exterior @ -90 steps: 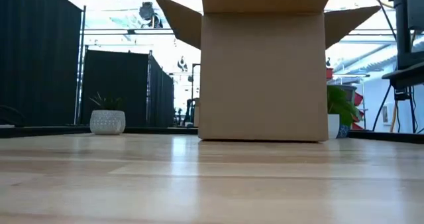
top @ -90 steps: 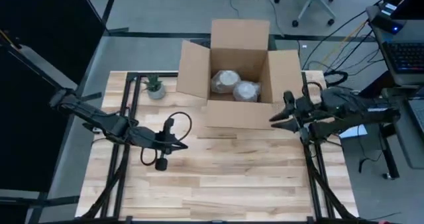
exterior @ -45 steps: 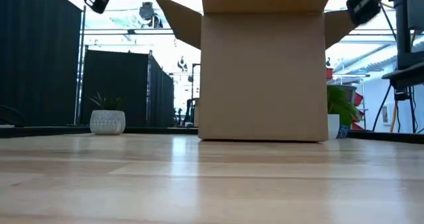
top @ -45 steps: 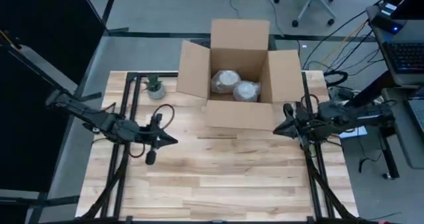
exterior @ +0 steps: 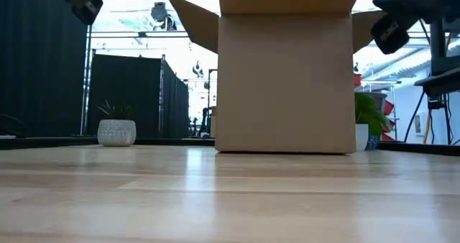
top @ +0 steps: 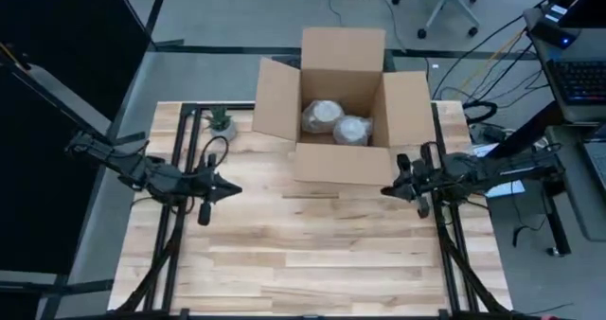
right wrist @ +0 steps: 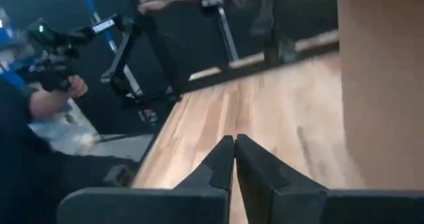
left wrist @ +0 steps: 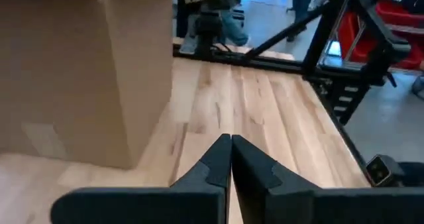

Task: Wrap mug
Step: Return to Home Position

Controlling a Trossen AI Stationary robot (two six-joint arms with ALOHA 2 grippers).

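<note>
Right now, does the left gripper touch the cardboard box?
Apart. The high view shows bare table between the left gripper and the cardboard box.

An open cardboard box stands at the far edge of a pale wooden table. A small potted plant sits near its left flap.
</note>
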